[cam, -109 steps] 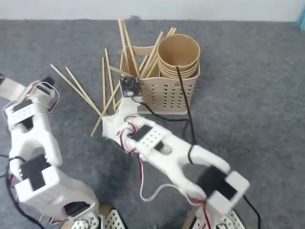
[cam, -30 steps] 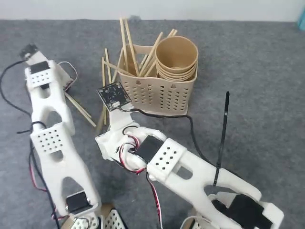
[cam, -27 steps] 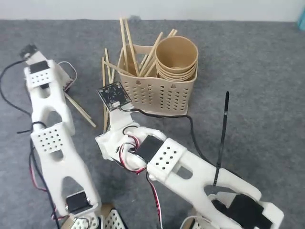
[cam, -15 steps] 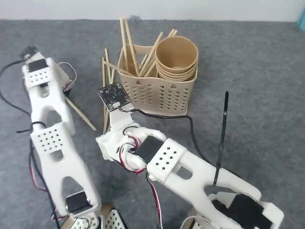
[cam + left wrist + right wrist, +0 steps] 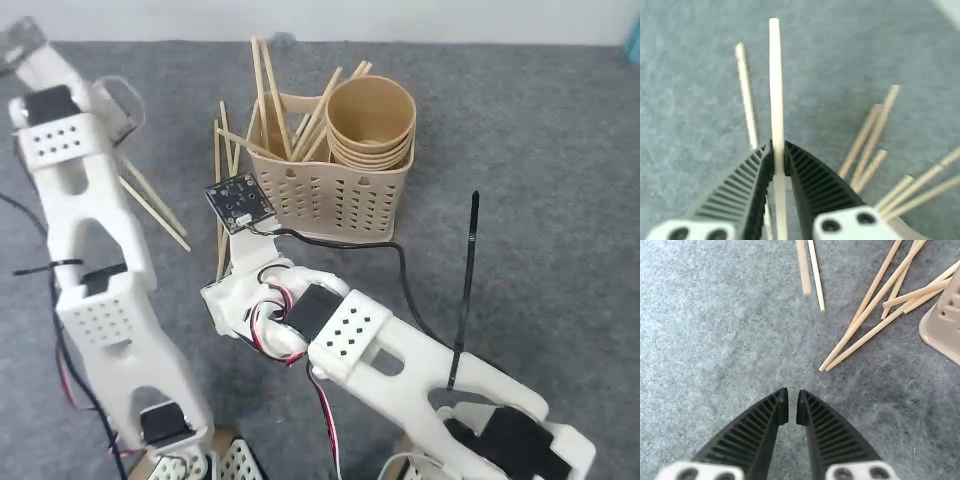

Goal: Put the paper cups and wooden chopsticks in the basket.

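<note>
Bright even light, v. soft shadows

Cups (image 5: 372,115) in the basket (image 5: 340,195), loose chopsticks (image 5: 217,165) on the table (image 5: 530,150) left of it

A grey, short-piled felt covering (image 5: 540,150) spreads over the table, its nap mottled lighter and darker up close. A pale, plain strip of wall (image 5: 450,20) runs along its far edge. At the far right corner sits a sliver of something blue (image 5: 635,40), too cut off to identify.

Left gripper (image 5: 778,155) fingers pinched; right gripper (image 5: 792,406) fingers nearly together.
</note>
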You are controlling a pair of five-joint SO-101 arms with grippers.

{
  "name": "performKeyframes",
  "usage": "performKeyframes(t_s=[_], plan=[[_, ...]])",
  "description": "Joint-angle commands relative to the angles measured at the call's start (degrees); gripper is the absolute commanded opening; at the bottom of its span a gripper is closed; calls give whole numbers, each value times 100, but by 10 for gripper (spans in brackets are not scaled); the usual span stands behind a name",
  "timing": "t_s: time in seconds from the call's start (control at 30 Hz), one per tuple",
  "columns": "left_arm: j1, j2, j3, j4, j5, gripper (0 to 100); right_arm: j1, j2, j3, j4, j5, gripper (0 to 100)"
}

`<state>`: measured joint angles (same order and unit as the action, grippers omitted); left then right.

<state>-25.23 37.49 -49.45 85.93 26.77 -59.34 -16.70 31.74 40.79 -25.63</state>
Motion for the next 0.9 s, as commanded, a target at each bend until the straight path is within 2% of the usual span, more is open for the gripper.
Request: performKeyframes(t_s=[0.0,0.3,0.57,0.63,0.87], plan=[[527,-1345,-277,-9,-475,11,-4,-330,-35,-84,105,47],[1723,-3235,-224,-1231,-712,12,13,-330,-35,-84,105,48],[2338,-3508,-224,-2523,-1547,12,31,-330,-35,-84,105,48],[2470,-3490,-224,-2549,-1565,12,31,-330,-35,-84,105,48],[3077,-3587,-259,-1591,-1574,12,31,-330,-35,-84,105,48]])
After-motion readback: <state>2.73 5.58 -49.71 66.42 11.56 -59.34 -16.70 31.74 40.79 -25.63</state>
